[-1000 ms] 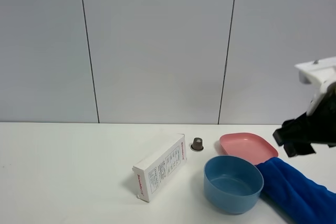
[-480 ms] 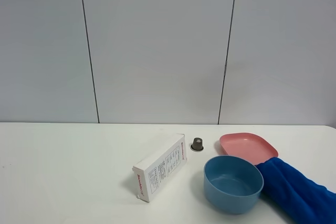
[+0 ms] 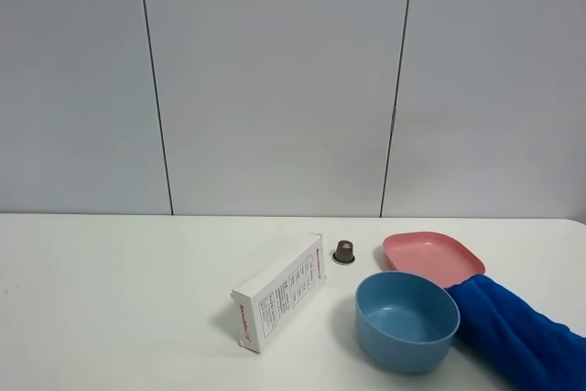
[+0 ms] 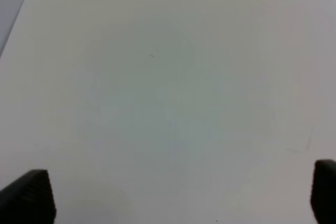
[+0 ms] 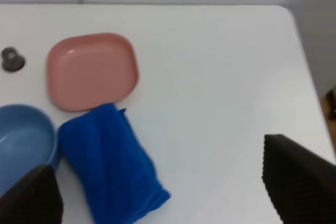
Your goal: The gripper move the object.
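Observation:
The royal-blue fuzzy towel [image 3: 520, 336] lies folded on the white table at the front right, touching the light-blue bowl [image 3: 406, 320] and just in front of the pink plate [image 3: 432, 256]. In the right wrist view the towel [image 5: 107, 163] lies well below the camera. My right gripper [image 5: 163, 187] is open and empty, high above the table, with its dark fingertips [image 5: 296, 177] at the picture's corners. My left gripper [image 4: 176, 198] is open and empty over bare table. Neither arm shows in the exterior view.
A white box [image 3: 279, 292] lies at an angle in the middle of the table. A small brown capsule [image 3: 344, 251] stands behind it, left of the pink plate. The table's right edge and corner [image 5: 294, 19] are well away from the towel.
The right arm, at the right edge of the exterior view one second ago, has moved out of that view. The towel and other objects have not moved.

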Tool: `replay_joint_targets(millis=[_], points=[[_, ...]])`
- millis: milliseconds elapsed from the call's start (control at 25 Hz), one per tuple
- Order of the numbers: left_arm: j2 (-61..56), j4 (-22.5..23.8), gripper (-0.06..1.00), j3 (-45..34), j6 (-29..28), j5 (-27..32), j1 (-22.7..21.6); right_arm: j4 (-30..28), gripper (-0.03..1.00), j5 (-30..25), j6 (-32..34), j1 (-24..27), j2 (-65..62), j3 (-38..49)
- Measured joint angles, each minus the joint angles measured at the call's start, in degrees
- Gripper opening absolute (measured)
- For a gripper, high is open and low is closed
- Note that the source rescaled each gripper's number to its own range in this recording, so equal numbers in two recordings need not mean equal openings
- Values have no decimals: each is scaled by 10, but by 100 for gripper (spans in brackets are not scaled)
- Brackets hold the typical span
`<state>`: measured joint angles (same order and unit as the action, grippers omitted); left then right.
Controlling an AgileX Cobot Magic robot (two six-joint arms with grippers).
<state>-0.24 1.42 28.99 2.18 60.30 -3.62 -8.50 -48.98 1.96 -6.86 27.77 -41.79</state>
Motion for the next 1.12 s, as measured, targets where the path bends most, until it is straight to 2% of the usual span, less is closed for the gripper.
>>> replay_joint_targets(millis=[160,240,360,520,680,880,1120], points=[[0,0,100,0,0,0,0,23,90,-16,-47,101,-51,0],[0,0,100,0,0,0,0,38,90,-22,-53,119,-79,0],[0,0,100,0,0,0,0,67,90,-24,-56,124,-126,7],[0,0,100,0,0,0,0,73,90,-32,-56,125,-198,26],[0,0,100,0,0,0,0,57,90,-83,-56,125,-255,29],[0,0,100,0,0,0,0,35,90,-193,-56,125,-279,31],[0,0,100,0,0,0,0,35,90,-208,-33,125,-279,32]])
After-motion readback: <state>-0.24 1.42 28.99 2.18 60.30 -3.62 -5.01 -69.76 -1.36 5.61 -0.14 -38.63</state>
